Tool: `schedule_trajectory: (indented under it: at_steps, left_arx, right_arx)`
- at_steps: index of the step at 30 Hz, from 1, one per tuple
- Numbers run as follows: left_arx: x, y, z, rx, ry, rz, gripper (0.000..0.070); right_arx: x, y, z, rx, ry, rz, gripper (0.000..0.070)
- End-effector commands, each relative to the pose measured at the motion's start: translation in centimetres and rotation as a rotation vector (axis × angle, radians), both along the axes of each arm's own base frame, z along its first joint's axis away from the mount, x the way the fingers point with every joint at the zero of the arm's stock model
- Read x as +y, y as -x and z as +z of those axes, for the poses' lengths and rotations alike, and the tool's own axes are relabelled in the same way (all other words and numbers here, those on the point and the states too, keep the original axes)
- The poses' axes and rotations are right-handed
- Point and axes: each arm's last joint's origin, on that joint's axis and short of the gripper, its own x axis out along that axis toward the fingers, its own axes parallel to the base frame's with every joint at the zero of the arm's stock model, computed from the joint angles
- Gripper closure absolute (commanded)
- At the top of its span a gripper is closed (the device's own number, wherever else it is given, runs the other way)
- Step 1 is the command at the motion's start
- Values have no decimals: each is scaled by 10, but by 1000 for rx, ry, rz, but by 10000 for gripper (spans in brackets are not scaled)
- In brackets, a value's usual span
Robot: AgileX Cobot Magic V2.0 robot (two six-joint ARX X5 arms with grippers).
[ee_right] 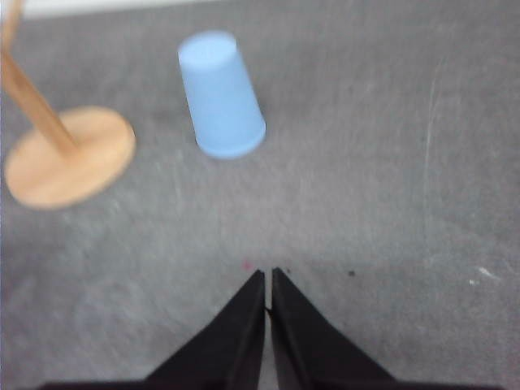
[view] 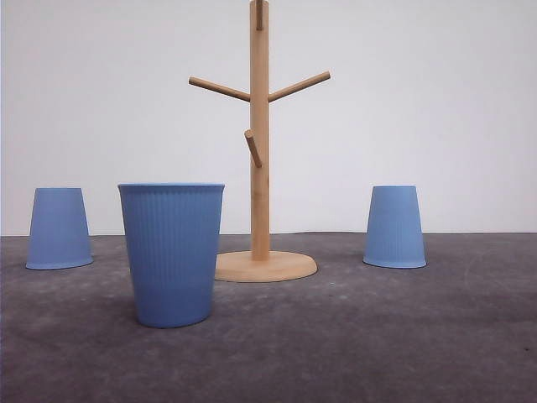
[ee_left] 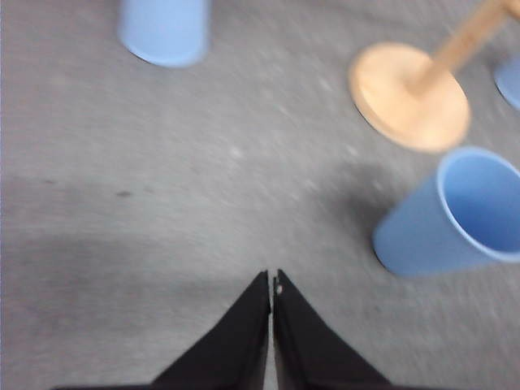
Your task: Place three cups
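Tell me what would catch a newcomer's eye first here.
Probably the upright cup, mouth up, nearest the camera and just left of the wooden pegged stand at the centre. Two more cups stand upside down farther back, one far left and one right of the stand. Both grippers, left and right, look shut and empty above the grey table.

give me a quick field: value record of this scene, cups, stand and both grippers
surface: grey table
upright cup: light-blue ribbed cup, mouth up, nearest the camera, in front-left of the stand's base
left inverted cup, base up, far left
right inverted cup, base up, right of the stand
stand: tan wooden pegged stand, round base, no cup on any peg
left gripper: shut, empty, above bare table
right gripper: shut, empty, above bare table
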Motion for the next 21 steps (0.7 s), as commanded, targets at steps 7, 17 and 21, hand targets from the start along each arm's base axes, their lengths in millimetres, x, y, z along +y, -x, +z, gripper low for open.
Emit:
schedule_trajectory:
  at_steps: [7, 17, 21]
  left_arx:
    - [-21, -10, 5, -80, -179, -299, 697]
    - [-27, -9, 13, -158, -314, -341, 544]
    - [-27, -9, 19, -154, -249, -285, 269]
  right_arx:
    - [20, -8, 2, -31, 160, 183, 693]
    - [29, -5, 3, -54, 191, 283, 596]
    - [29, -5, 3, -52, 186, 279, 334]
